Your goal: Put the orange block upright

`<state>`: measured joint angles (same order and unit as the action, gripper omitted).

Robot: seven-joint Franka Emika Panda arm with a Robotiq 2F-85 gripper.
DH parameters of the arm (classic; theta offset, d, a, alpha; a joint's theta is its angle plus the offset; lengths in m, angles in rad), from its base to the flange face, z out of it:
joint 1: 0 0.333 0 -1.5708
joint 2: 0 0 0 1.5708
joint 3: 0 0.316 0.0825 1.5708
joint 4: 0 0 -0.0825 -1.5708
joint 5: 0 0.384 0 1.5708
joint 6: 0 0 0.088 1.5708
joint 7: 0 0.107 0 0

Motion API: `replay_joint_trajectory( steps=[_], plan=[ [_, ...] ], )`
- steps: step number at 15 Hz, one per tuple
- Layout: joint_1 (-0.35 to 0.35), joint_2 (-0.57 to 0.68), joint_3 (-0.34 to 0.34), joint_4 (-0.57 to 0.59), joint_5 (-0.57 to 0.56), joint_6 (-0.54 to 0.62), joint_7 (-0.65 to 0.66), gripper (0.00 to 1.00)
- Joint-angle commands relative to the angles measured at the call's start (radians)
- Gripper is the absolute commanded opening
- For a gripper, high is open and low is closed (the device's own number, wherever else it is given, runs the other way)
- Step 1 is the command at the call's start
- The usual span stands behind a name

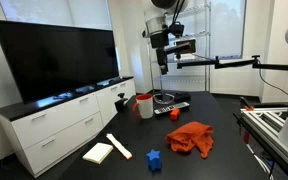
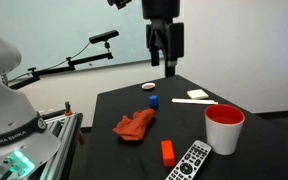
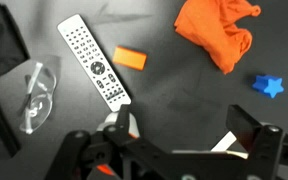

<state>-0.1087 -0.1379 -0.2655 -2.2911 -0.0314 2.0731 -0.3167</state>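
Observation:
The orange block (image 3: 131, 58) lies flat on the dark table, just right of a white remote (image 3: 94, 60). In both exterior views it is a small orange-red piece (image 2: 168, 151) (image 1: 174, 115) beside the remote. My gripper (image 2: 164, 62) hangs high above the table, well clear of everything. In the wrist view the gripper (image 3: 184, 128) stands open, with its two dark fingers wide apart and nothing between them. The block is up and to the left of the gap.
A crumpled red-orange cloth (image 3: 216, 28) and a blue star-shaped piece (image 3: 271, 85) lie to the right. A clear plastic piece (image 3: 36, 90) sits left of the remote. A pale bar (image 2: 194, 100) lies at the far table edge. A white cabinet with a TV (image 1: 59, 55) stands beside the table.

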Motion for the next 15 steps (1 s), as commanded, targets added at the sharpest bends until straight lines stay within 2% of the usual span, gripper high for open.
replay_joint_trajectory(
  steps=[1,4,6,11,15],
  plan=[
    [-0.022,-0.008,0.021,0.028,0.004,0.002,-0.003,1.00],
    [-0.020,-0.041,0.019,0.049,0.004,-0.020,-0.003,1.00],
    [-0.020,-0.040,0.022,0.029,-0.015,0.014,-0.023,1.00],
    [-0.031,0.017,0.014,-0.011,-0.159,0.144,-0.213,1.00],
    [-0.060,0.100,0.004,-0.025,-0.184,0.234,-0.407,1.00]
  ],
)
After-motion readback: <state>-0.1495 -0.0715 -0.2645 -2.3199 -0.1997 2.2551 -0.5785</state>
